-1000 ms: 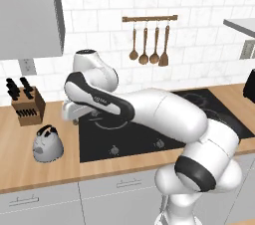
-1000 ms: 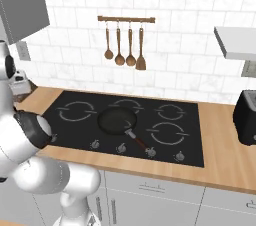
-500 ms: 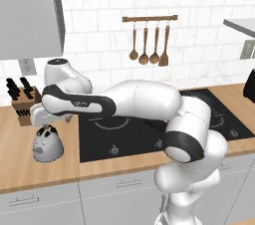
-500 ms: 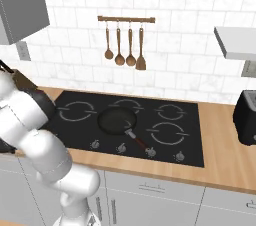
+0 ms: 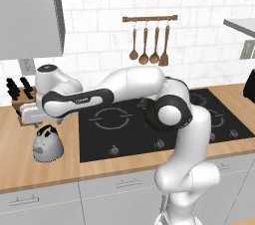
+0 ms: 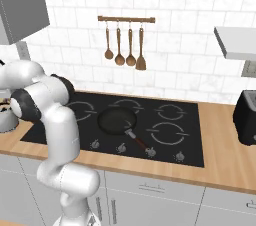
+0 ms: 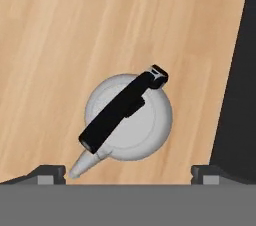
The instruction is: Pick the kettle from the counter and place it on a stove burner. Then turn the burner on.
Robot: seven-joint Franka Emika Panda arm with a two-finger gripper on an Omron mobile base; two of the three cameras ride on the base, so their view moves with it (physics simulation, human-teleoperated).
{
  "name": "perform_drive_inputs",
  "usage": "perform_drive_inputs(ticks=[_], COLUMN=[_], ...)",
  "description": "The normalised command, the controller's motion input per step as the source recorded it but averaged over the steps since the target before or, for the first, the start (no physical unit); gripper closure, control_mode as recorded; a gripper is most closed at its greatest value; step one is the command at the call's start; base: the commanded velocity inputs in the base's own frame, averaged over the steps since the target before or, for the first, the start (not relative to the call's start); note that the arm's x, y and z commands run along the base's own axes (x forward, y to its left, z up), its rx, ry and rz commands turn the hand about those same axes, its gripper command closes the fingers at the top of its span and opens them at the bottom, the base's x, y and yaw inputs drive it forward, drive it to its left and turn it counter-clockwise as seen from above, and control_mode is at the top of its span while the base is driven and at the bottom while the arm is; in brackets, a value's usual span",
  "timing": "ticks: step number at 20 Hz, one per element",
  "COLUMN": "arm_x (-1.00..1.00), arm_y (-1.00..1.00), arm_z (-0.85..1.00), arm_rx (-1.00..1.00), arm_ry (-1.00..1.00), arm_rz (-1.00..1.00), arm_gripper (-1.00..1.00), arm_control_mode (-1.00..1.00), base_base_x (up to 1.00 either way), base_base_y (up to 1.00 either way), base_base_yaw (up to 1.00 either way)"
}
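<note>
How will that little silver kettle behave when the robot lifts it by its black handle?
The kettle looks like rigid metal, so it probably won't flex. Its smooth rounded body seems slippery, which makes the arched handle the likelier grip. Held there, it may swing or tip toward the spout. Sitting squat on the counter, a push would probably slide it, not topple it.

Kettle [image 7: 129,120] looking like smooth matt silver-grey metal, handle showing black and slightly glossy. Countertop [image 7: 50,60] showing light-brown wood with visible grain, matt. Cooktop [image 6: 165,142] reading as smooth black glass. Frying pan [image 6: 117,121] looking matt black. Utensils [image 5: 149,45] appearing wooden.
</note>
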Motion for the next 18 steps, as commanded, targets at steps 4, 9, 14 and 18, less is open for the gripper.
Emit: perform_drive_inputs(ticks=[4, 9, 14, 18], arm_x=[0.41, 0.34, 0.07, -0.02], arm_y=[0.24, 0.28, 0.03, -0.02], arm_z=[-0.2, -0.05, -0.3, -0.4], arm_rx=[0.0, 0.0, 0.0, 0.0], arm_ry=[0.08, 0.17, 0.17, 0.12], arm_rz=[-0.21, -0.1, -0.07, -0.09], arm_gripper=[-1.0, -1.0, -1.0, -1.0], arm_control_mode=[-1.0, -1.0, -1.0, -1.0], base_base_x=[0.0, 0.0, 0.0, 0.0], base_base_y=[0.0, 0.0, 0.0, 0.0], base_base_yaw=[0.0, 0.0, 0.0, 0.0])
